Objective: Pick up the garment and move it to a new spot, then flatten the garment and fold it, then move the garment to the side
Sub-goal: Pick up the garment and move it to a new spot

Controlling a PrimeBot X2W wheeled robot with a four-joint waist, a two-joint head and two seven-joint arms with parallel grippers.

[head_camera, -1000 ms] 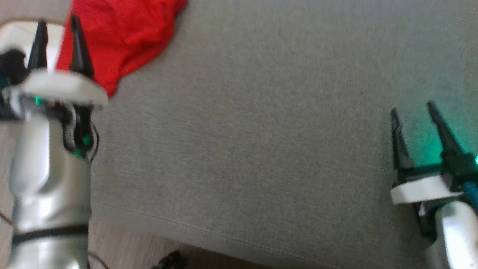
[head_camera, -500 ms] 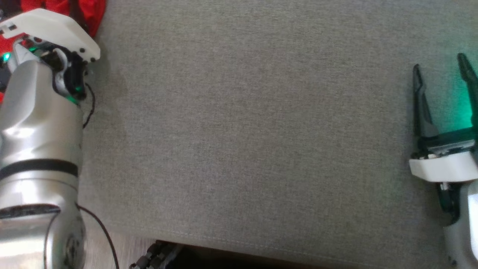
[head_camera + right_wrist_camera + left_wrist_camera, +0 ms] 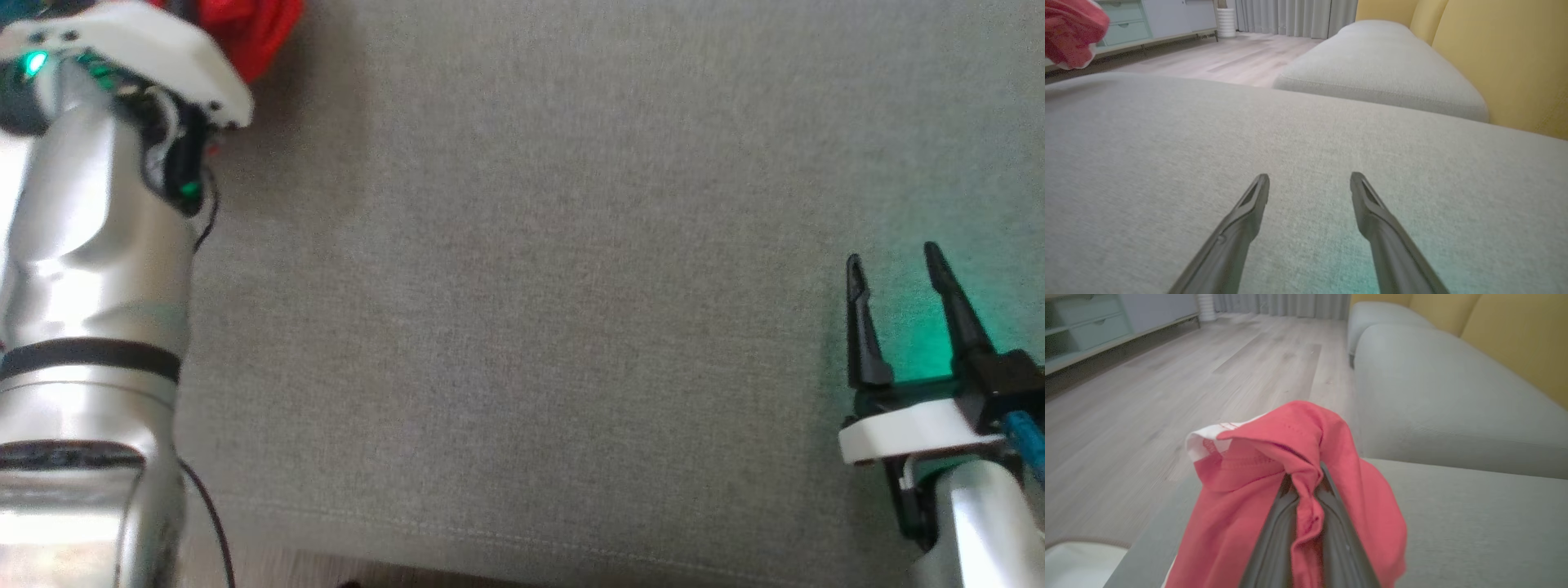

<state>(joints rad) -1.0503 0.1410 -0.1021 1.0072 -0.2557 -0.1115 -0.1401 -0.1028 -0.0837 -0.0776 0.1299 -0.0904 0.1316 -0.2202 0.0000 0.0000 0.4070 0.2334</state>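
Observation:
In the left wrist view the red garment, with a white inner edge, is bunched and draped over my left gripper, whose two dark fingers are shut on a fold of it. It hangs above the grey cushion's left end. The head view shows a bit of the garment at the top left, beyond my left wrist plate, which hides the fingers. My right gripper stands open at the lower right, just over the cushion, with nothing between its fingers. In the right wrist view the right gripper is open, and the garment appears far left.
A wide grey sofa cushion spreads before me, its front seam near the head view's bottom edge. A second grey cushion and yellow back cushions lie beyond. Wooden floor and a pale cabinet are to the left.
My left gripper went from open beside the garment to shut on it, and the garment now hangs bunched from it. The head camera has shifted. The right gripper stays open.

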